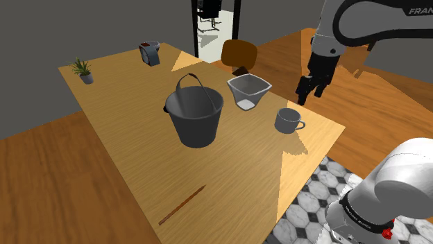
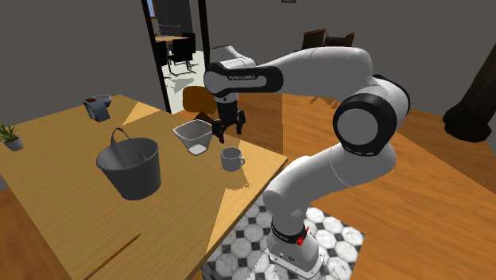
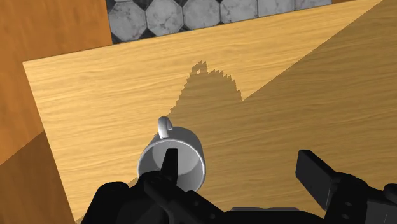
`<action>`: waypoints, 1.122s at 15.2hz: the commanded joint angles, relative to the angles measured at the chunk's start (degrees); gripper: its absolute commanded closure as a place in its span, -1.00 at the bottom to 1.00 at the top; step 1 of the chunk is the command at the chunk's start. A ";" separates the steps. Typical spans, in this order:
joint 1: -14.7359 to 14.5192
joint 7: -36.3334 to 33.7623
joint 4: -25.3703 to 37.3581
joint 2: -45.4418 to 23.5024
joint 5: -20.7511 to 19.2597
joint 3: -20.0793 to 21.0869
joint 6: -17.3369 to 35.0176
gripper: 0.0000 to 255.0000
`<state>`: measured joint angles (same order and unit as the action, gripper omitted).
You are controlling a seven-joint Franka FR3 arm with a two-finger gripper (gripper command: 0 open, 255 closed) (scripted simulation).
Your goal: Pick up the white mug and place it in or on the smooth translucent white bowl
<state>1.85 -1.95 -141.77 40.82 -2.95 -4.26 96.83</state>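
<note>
A wooden table [image 1: 139,173] takes up most of the shoulder view, and the white arm [image 2: 318,64] reaches over its right end. A dark grey bucket [image 1: 196,118] stands upright mid-table with its handle raised. A brown chair [image 1: 239,54] sits beyond the far edge. The bowl [image 1: 248,91], pale and see-through with a squarish rim, stands just right of the bucket and a little farther off. The mug [image 1: 286,120], grey-white, stands upright near the table's right edge in the shoulder view, nearer than the bowl and apart from it, handle turned right. The gripper [image 1: 312,96] hangs above the table close to the mug, on its near right side. In the wrist view its jaws stand wide apart, one finger [image 3: 170,167] lined up with the mug's rim, holding nothing. A plant [image 1: 83,69] sits at the far left corner, and a thin stick [image 1: 182,205] lies near the front edge
</note>
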 commanded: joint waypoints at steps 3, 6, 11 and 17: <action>0.53 -1.60 -2.49 -5.54 -0.53 0.05 8.35 -1.00; 0.96 -2.75 -3.70 -10.69 -1.01 -0.04 14.79 -1.00; 1.69 -4.75 -3.95 -20.70 -1.87 -0.28 25.14 -1.00; 1.97 -5.24 -5.49 -24.88 -2.21 -0.51 30.89 -1.00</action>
<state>3.76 -7.22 -146.91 16.42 -5.09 -4.69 126.82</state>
